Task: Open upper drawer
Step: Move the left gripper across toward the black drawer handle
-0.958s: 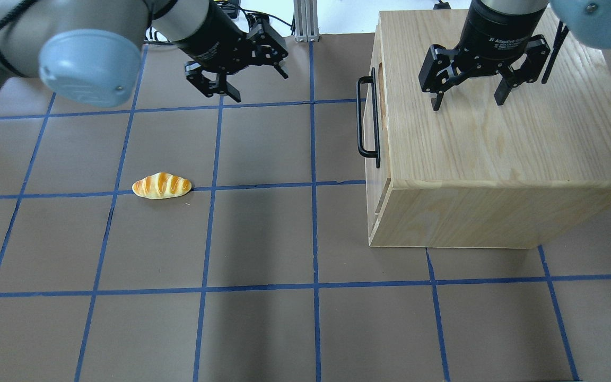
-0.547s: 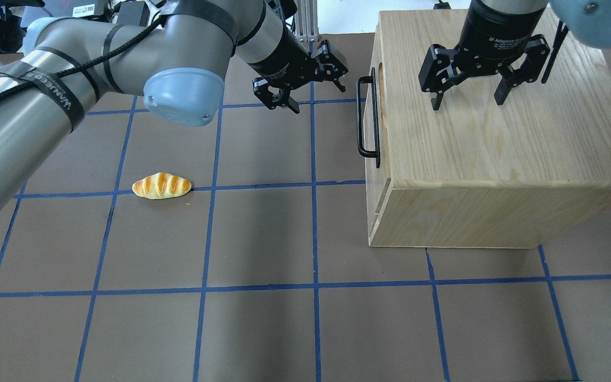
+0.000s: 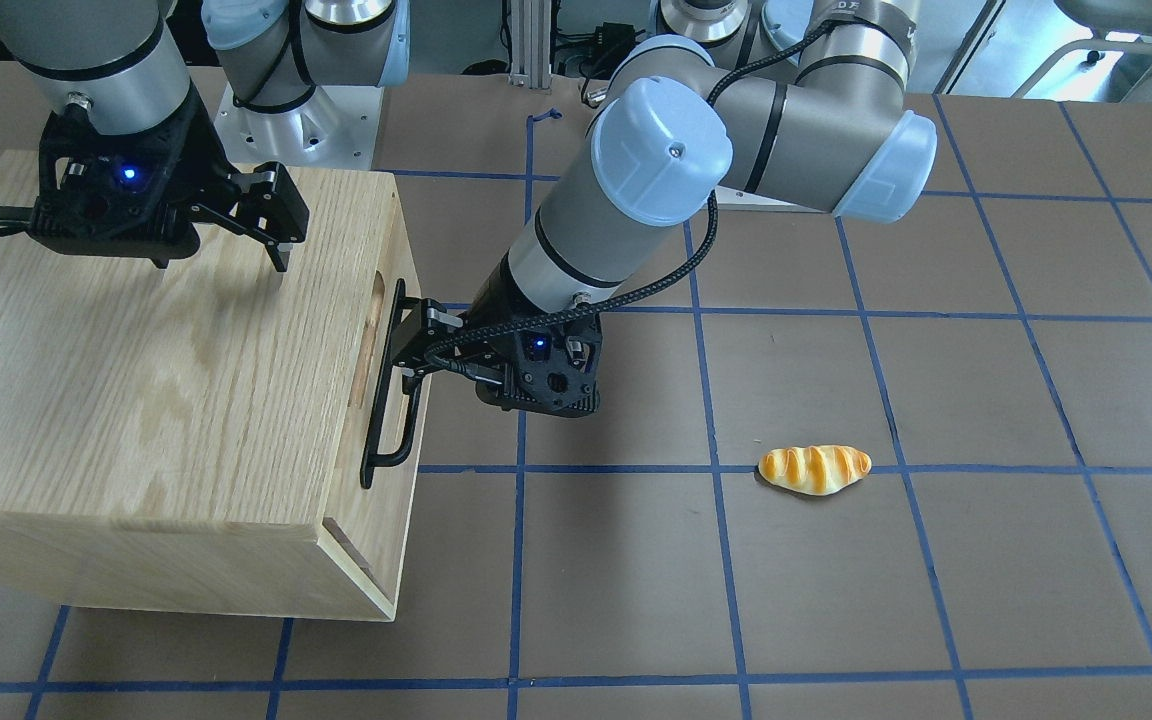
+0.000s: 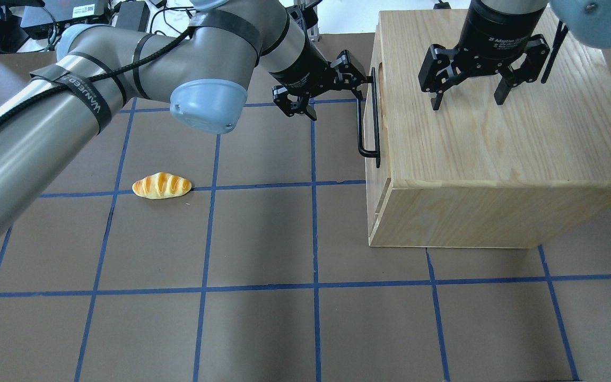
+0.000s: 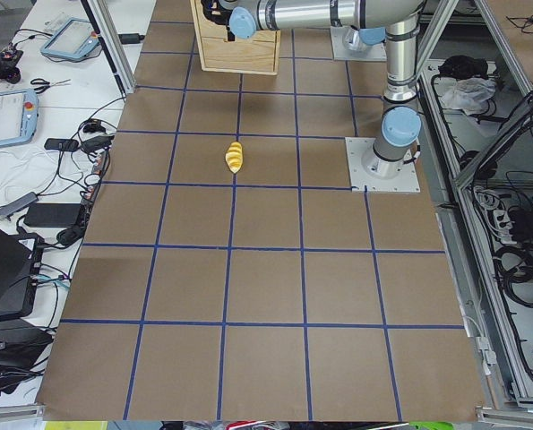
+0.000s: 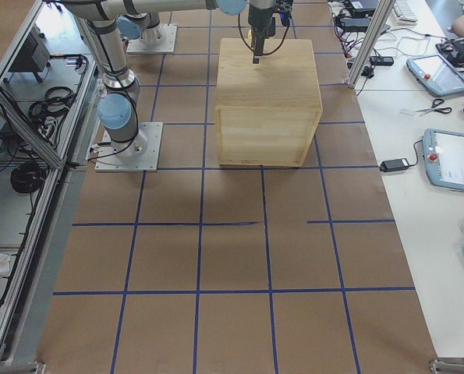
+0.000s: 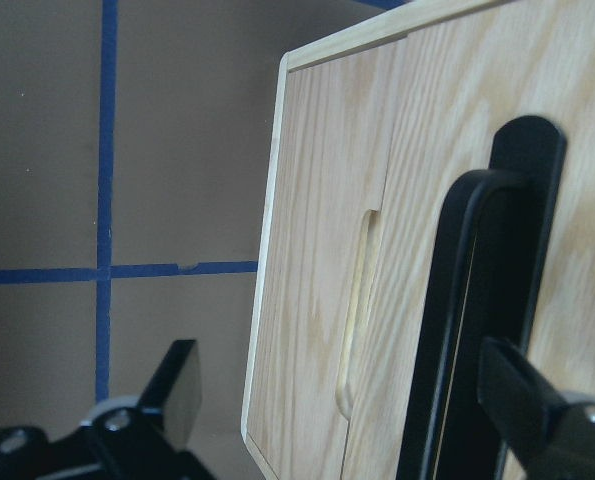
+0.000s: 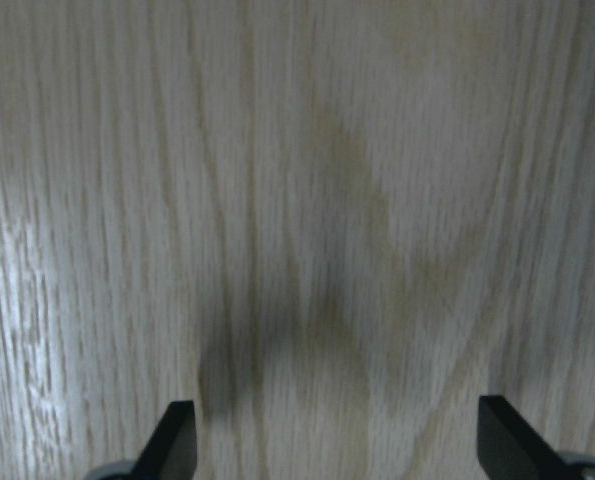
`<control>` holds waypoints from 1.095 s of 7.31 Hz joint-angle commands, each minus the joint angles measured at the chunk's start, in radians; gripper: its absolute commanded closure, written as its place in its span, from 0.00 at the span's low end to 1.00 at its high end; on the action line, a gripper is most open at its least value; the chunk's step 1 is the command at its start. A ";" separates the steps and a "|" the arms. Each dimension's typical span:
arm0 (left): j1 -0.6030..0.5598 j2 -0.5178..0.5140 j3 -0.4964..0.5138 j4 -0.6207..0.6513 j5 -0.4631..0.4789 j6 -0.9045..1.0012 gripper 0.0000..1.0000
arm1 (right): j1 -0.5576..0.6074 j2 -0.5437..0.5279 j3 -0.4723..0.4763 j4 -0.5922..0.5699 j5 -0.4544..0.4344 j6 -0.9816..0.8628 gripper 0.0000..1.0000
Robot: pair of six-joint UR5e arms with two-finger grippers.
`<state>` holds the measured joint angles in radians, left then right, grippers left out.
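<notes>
The upper drawer (image 3: 388, 255) is shut in the oak cabinet (image 4: 496, 148), its front facing the table's middle. Its black bar handle (image 4: 360, 122) and oblong slot (image 7: 357, 310) show close up in the left wrist view. My left gripper (image 4: 334, 93) is open and empty at the handle's far end (image 3: 383, 440), its jaws wide. The bar (image 7: 457, 330) appears between the fingertips (image 7: 522, 400), nearer one of them. I cannot tell whether they touch. My right gripper (image 4: 467, 98) is open and empty just above the cabinet's top (image 8: 307, 200).
A toy bread roll (image 4: 162, 185) lies on the brown gridded table, left of the cabinet; it also shows in the front view (image 3: 814, 468). The cabinet (image 6: 267, 86) stands at the table's right side. A lower front panel sits under the drawer.
My left arm has swung right across the table, bringing its open gripper up to the drawer handle. The right gripper, the cabinet and the bread roll have not moved.
</notes>
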<state>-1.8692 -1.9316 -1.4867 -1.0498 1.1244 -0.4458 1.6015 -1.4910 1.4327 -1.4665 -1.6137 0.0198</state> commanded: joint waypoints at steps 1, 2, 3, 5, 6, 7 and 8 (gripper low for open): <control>-0.005 -0.012 0.000 0.011 -0.008 0.013 0.00 | 0.000 0.000 0.000 0.000 0.000 0.000 0.00; -0.005 -0.012 -0.006 0.011 -0.006 0.015 0.00 | 0.000 0.000 0.000 0.000 0.000 -0.001 0.00; -0.005 -0.018 -0.010 0.013 -0.006 0.013 0.00 | -0.002 0.000 0.000 0.000 0.000 0.000 0.00; -0.007 -0.021 -0.012 0.013 -0.002 0.015 0.00 | 0.000 0.000 0.002 0.000 0.000 -0.001 0.00; -0.007 -0.021 -0.012 0.013 0.002 0.016 0.00 | -0.002 0.000 0.002 0.000 0.000 -0.001 0.00; -0.007 -0.021 -0.010 0.013 0.002 0.016 0.00 | 0.000 0.000 0.000 0.000 0.000 0.000 0.00; -0.007 -0.021 -0.012 0.013 0.002 0.021 0.00 | -0.002 0.000 0.000 0.000 0.000 0.000 0.00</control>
<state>-1.8760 -1.9527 -1.4981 -1.0370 1.1254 -0.4286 1.6007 -1.4910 1.4333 -1.4665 -1.6137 0.0195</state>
